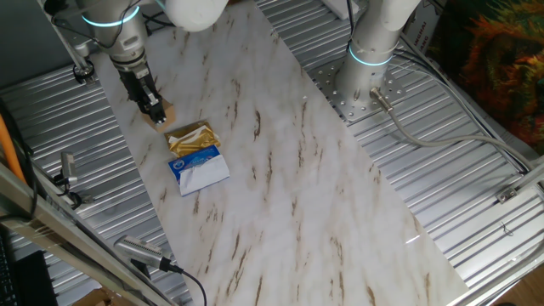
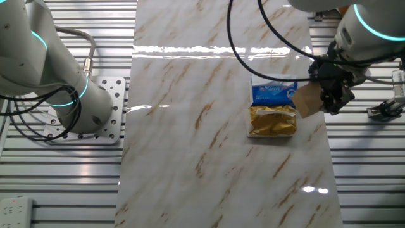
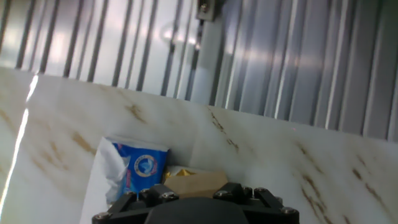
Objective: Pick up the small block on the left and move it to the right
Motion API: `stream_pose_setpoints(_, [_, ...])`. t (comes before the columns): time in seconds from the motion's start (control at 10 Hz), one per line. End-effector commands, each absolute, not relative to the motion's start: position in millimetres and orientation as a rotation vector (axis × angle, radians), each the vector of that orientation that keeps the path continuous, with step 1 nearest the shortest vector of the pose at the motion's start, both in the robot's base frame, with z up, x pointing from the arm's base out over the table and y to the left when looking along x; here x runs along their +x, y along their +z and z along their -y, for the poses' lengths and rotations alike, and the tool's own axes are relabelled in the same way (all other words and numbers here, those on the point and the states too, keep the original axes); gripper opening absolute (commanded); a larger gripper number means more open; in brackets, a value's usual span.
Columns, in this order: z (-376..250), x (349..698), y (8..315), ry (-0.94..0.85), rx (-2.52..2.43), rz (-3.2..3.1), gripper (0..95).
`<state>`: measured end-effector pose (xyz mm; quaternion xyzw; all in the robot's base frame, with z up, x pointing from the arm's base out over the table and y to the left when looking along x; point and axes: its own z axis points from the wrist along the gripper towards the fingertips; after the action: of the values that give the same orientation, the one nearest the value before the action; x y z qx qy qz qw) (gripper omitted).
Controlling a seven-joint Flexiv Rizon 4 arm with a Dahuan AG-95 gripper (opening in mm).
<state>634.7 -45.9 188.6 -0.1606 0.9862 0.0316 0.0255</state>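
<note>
The small block [image 1: 167, 114] is a light-tan wooden cube held between my gripper's [image 1: 155, 110] fingers at the left edge of the marble slab [image 1: 297, 178]. In the other fixed view the small block [image 2: 307, 100] hangs tilted in the gripper [image 2: 329, 98], just beside the packets and well above the slab. In the hand view the small block [image 3: 194, 182] sits between the jaws, which are closed against its sides. A gold foil packet [image 1: 193, 138] and a blue-and-white packet [image 1: 201, 168] lie touching each other close by.
Both packets also show in the other fixed view, gold [image 2: 273, 120] and blue-and-white [image 2: 273, 93]. A second arm's base [image 1: 367, 81] stands on the ribbed metal table at the slab's far side. Metal clamps [image 1: 66, 174] sit off the slab's left edge.
</note>
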Motion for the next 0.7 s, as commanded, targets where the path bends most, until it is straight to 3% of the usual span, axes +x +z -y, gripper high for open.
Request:
stream_pose_setpoints(0.1, [45.1, 634.1, 188.6, 0.143, -0.700, -2.987, 0.0])
stream_pose_setpoints(0.7, [45.1, 634.1, 188.6, 0.138, -0.753, -2.974, 0.0])
